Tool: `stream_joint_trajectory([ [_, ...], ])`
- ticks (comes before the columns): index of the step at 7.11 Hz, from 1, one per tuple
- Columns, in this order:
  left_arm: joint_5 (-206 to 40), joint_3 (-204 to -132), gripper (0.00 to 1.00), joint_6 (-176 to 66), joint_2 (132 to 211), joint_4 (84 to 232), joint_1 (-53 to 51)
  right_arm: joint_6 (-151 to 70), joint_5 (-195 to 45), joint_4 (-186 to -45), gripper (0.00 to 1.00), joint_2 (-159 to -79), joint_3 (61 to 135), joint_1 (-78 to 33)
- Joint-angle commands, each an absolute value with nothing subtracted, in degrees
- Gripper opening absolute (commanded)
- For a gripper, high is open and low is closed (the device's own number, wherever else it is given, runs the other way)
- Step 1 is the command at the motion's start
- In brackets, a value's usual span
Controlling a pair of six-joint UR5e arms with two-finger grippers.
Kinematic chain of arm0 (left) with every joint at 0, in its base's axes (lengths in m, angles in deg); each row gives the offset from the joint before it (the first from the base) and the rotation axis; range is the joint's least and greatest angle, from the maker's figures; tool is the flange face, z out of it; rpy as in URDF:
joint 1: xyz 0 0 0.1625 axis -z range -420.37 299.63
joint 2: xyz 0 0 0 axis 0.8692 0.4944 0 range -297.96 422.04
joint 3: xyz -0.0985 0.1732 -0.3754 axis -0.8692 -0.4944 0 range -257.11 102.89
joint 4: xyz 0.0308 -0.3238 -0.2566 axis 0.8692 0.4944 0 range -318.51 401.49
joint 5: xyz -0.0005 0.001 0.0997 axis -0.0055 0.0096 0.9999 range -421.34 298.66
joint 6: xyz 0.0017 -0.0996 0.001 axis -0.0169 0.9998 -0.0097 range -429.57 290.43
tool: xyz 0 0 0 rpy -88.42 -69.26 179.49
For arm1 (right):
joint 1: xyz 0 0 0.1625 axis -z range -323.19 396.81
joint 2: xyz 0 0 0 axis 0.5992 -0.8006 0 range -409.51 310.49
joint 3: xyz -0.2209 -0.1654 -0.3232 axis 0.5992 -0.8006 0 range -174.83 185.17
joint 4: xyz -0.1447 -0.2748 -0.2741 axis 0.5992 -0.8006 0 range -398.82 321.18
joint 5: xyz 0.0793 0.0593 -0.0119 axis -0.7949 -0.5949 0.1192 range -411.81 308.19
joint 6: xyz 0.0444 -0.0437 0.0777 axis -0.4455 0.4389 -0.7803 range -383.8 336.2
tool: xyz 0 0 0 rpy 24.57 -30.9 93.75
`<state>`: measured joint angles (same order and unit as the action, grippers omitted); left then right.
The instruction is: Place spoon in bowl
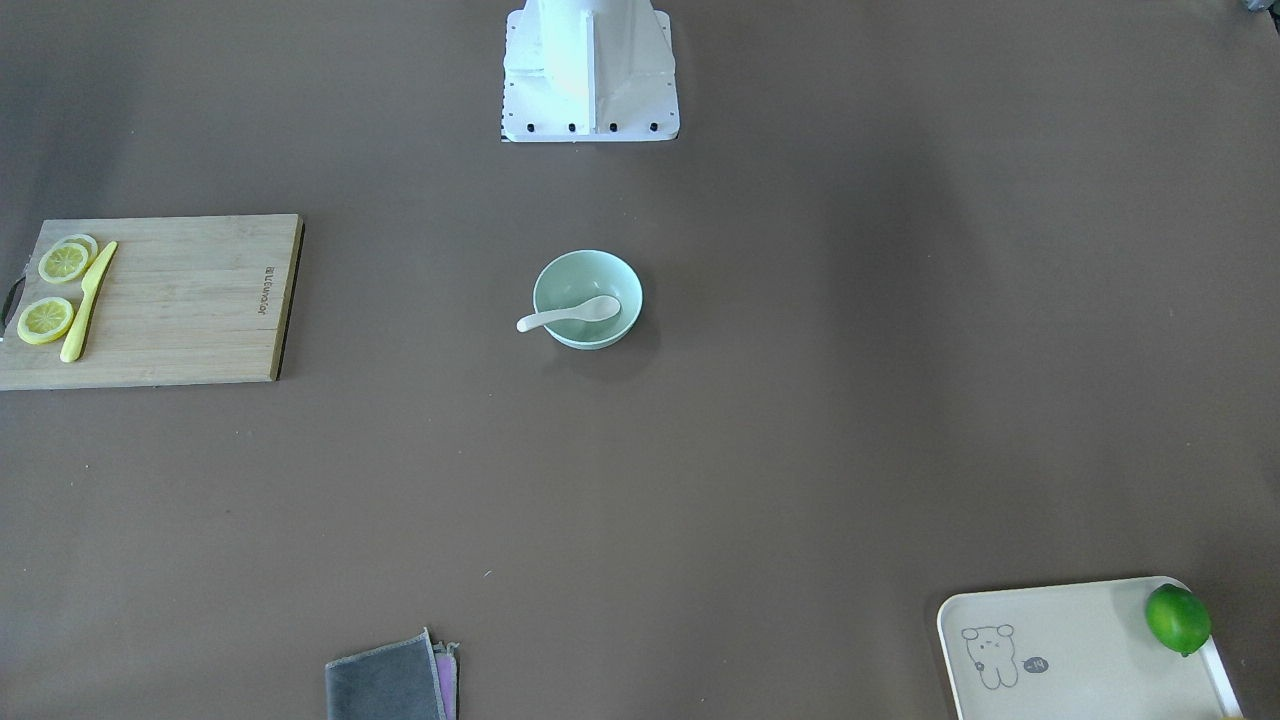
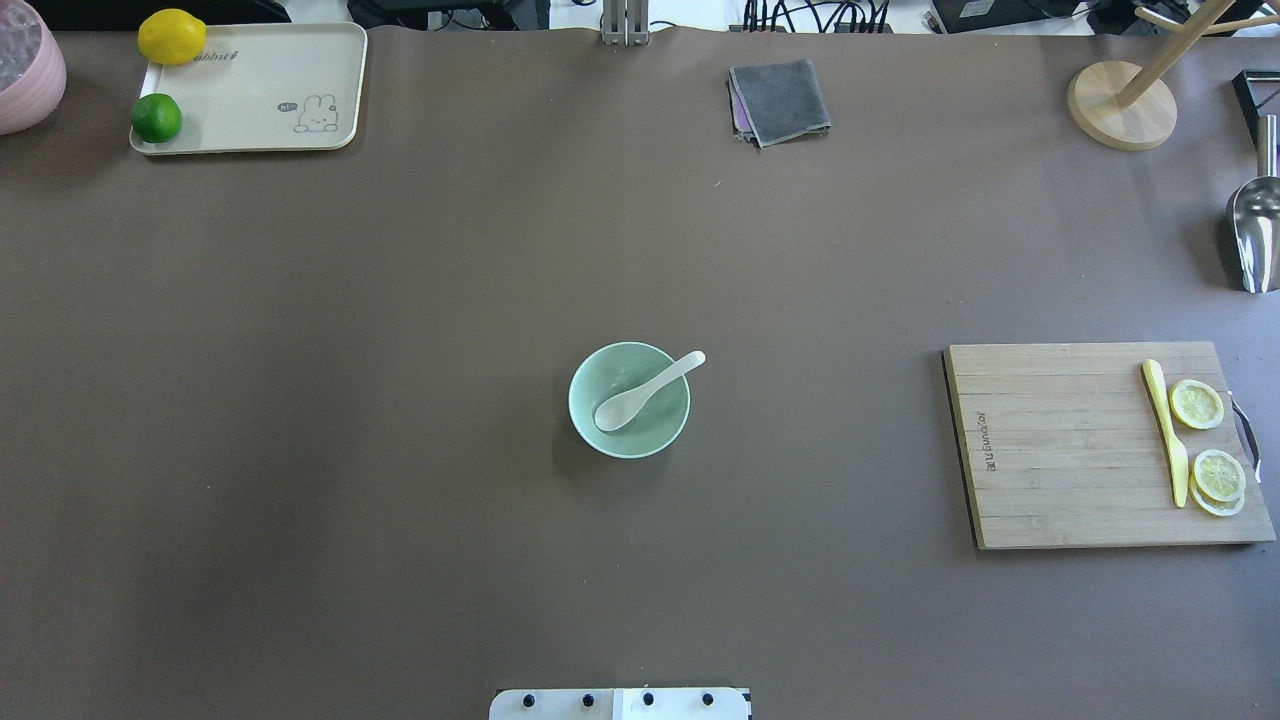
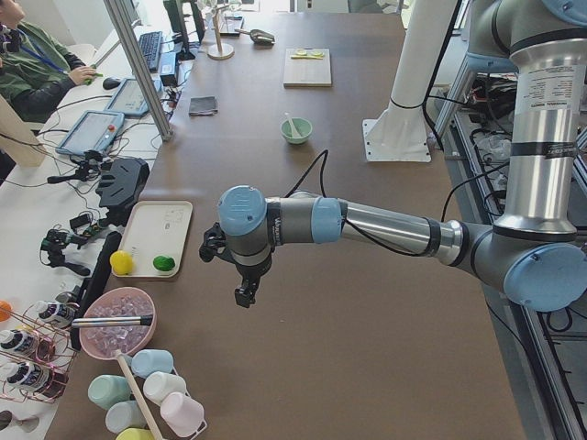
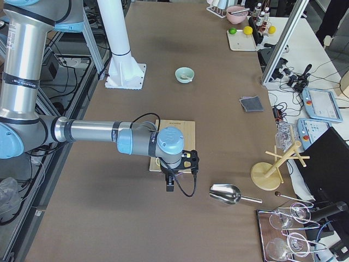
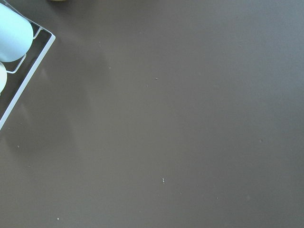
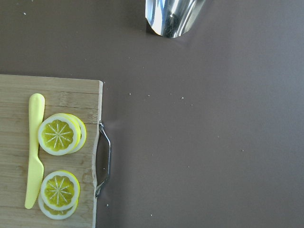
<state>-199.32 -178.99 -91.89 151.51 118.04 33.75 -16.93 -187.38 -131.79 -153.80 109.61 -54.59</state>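
Observation:
The white spoon point(image 2: 648, 388) lies in the pale mint-green bowl point(image 2: 660, 432) at the table's middle, scoop inside and handle resting over the rim. Both also show in the front-facing view: the spoon point(image 1: 568, 315) and the bowl point(image 1: 600, 340). Neither gripper is near them. My left gripper point(image 3: 244, 293) hangs over the table's left end, seen only in the exterior left view. My right gripper point(image 4: 170, 185) hangs past the cutting board at the right end, seen only in the exterior right view. I cannot tell whether either is open or shut.
A wooden cutting board point(image 2: 1060, 450) with a yellow knife point(image 2: 1166, 430) and lemon slices lies right. A cream tray point(image 2: 260, 80) with a lime and a lemon is far left. A grey cloth point(image 2: 780, 100), a metal scoop point(image 2: 1255, 225) and a wooden stand point(image 2: 1120, 105) lie along the far side.

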Motion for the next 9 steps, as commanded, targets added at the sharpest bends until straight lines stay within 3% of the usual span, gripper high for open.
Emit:
stream_joint_trajectory([
  [1, -199.33, -178.89, 0.98, -91.89, 151.51, 118.04, 33.67, -16.86, -187.42, -131.72, 1.0, -153.75, 108.72, -54.59],
  [9, -199.33, -179.5, 0.98, -91.89, 150.37, 118.66, 33.76, -16.6, -187.77, -131.72, 1.0, -153.84, 108.8, -54.59],
])
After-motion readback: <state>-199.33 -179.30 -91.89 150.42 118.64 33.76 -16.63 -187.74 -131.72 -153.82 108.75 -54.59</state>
